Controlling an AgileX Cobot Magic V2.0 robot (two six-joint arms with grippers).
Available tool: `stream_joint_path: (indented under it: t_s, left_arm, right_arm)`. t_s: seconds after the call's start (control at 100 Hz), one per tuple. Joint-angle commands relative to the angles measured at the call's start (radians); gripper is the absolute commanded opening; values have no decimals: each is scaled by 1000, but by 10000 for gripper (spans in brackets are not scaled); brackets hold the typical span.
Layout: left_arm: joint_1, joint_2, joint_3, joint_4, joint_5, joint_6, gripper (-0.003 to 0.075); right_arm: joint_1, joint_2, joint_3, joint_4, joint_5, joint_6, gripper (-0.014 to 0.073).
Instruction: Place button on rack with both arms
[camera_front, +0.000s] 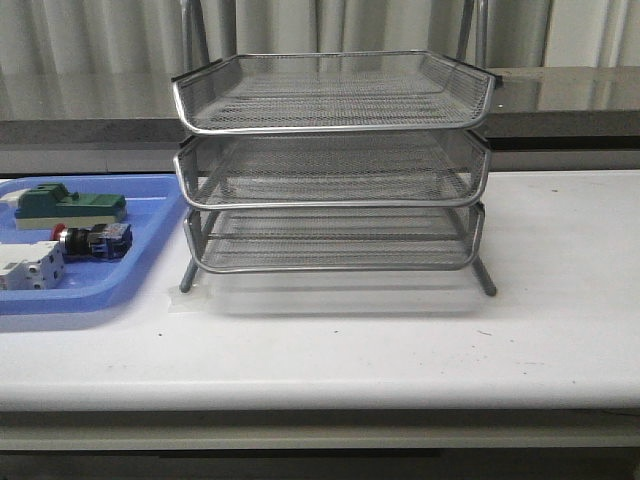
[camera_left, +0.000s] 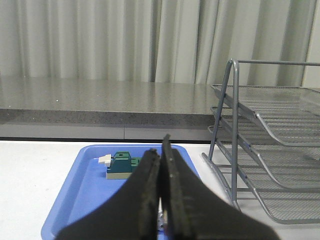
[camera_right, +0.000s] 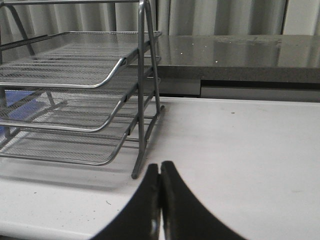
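The button (camera_front: 92, 240), red-headed with a black body and blue rear block, lies in the blue tray (camera_front: 130, 275) at the table's left. The three-tier silver wire rack (camera_front: 333, 165) stands mid-table with all tiers bare. Neither arm shows in the front view. In the left wrist view my left gripper (camera_left: 161, 145) is shut with nothing held, hovering over the blue tray (camera_left: 82, 182); its fingers hide the button. The rack (camera_left: 270, 150) stands beside it. My right gripper (camera_right: 160, 167) is shut and empty above the white table, just off the rack's leg (camera_right: 141, 150).
A green-and-beige block (camera_front: 70, 205) sits at the tray's back, also visible as the green block (camera_left: 122, 165). A white breaker-like block (camera_front: 30, 268) lies at the tray's front left. A grey counter (camera_front: 560, 100) and curtains run behind the table.
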Motion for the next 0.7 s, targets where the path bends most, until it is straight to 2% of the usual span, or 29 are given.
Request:
stream_joint_path:
  t_s: [0.0,0.23,0.56,0.69]
  left_arm:
    - [1,-31,42,-2,-79,-9,-20]
    - [1,-31,42,-2,-79,-9,-20]
    - [1,-31,42,-2,-79,-9,-20]
    - [1,-31,42,-2,-79,-9,-20]
  right_arm:
    - [-6,-14,-61,44,-31,-1,-60]
    - [-6,104,-217,157,80,-1,-60]
    - [-6,459,-555,160,453,-1,-60]
    - [-6,566,-630,172,492,-1,-60]
